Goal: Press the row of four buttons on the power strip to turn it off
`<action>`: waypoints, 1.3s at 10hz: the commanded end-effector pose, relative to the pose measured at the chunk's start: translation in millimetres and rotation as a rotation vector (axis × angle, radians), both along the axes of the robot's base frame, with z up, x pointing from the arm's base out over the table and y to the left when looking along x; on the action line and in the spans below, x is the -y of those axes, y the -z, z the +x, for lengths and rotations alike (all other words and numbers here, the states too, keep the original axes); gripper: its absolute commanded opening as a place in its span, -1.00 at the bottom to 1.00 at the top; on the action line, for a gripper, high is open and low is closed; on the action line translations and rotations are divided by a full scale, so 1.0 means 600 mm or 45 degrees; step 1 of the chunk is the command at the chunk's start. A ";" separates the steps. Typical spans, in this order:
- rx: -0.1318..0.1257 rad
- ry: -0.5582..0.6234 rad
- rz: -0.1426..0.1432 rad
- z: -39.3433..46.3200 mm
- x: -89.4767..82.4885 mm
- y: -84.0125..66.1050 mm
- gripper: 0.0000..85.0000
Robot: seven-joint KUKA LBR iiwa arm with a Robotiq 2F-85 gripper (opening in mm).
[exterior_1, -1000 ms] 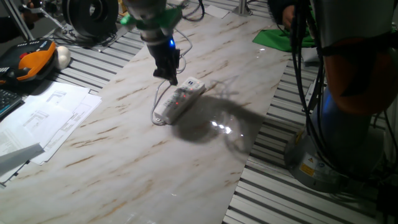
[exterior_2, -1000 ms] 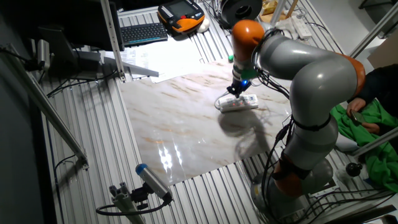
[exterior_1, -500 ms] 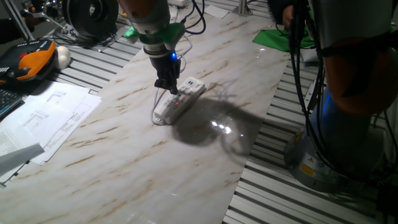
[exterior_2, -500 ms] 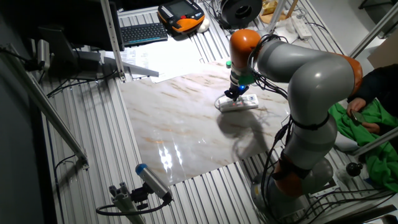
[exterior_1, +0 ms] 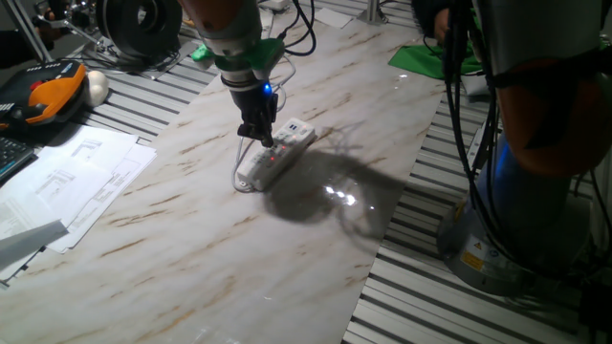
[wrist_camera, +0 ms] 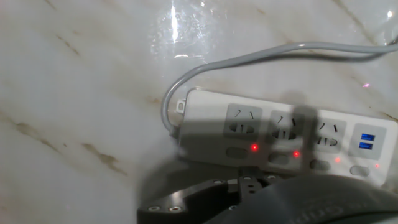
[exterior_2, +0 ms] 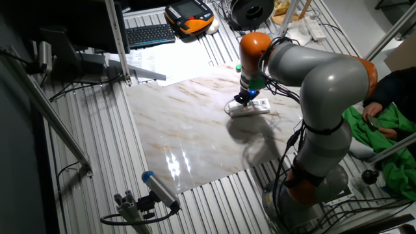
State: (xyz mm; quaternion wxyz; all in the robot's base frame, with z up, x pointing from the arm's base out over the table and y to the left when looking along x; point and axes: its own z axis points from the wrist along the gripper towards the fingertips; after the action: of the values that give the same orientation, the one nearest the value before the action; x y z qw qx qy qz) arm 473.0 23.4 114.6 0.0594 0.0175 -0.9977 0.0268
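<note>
The white power strip lies on the marble board, also seen as power strip and filling the hand view as power strip. Its buttons form a row along the near edge, each with a small red light beside it. My gripper points down with its tip above the strip's middle, gripper. No view shows a gap or contact between the fingertips. The gripper's dark housing hides the strip's lower edge. A grey cord loops from the strip's left end.
Papers and an orange teach pendant lie left of the marble board. A green cloth sits at the far right edge. The arm's base stands right of the board. A keyboard lies behind.
The gripper has come down almost straight towards the strip. In the last half second it has barely moved.
</note>
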 end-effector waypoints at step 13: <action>-0.130 0.020 0.041 -0.002 -0.002 -0.004 -1.00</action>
State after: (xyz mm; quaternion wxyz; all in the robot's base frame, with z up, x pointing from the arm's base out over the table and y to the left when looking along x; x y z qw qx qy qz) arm 471.6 24.4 117.0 0.1101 0.0117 -0.9938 0.0095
